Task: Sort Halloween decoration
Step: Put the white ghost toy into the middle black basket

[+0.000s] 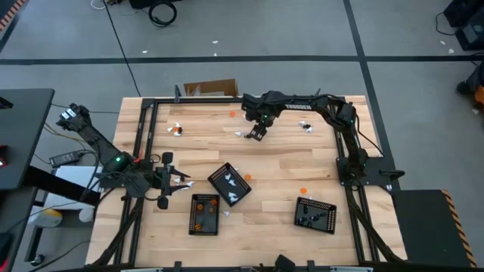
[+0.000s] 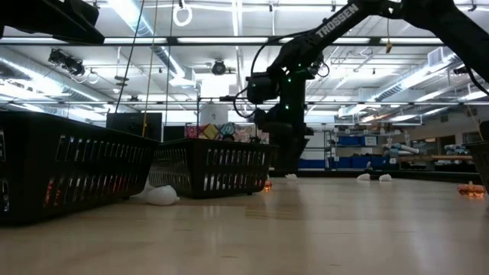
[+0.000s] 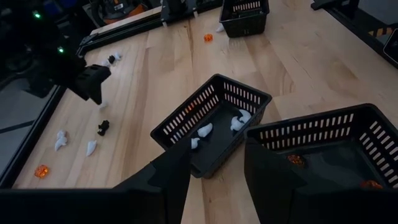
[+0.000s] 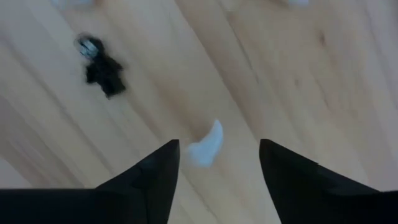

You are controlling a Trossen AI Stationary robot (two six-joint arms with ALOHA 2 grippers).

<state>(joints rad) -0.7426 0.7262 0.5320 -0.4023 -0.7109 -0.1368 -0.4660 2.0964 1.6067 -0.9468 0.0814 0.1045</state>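
Left gripper (image 1: 175, 183) parked at the table's (image 1: 272, 162) left edge, just left of the middle tray (image 1: 229, 183), fingers (image 3: 171, 180) apart with nothing between them. Beside that tray on its near left, the tray with orange pieces (image 1: 204, 214), orange bits (image 3: 296, 160) visible on its floor. In the middle tray itself, several white pieces (image 3: 239, 122) lying on the bottom; one more white piece (image 2: 159, 195) on the wood right against its outer wall. Far left of the middle tray, toward the table's back, a small cluster of white and black pieces (image 1: 175, 130). Behind the middle tray, near the back rail, right gripper (image 1: 257, 134) hanging low over the wood, jaws partly open and holding nothing, a white piece (image 4: 207, 146) lying on the table just in front of the gap between its fingers (image 4: 152, 177), not touched by either. Close by that, a black piece (image 4: 102, 70) loose on the boards. Right of the middle tray, a lone orange piece (image 1: 303, 190) on bare wood, then the tray with black pieces (image 1: 315, 214) nearest the right frame. Farther back on the right, another small cluster, two white pieces and a black one.
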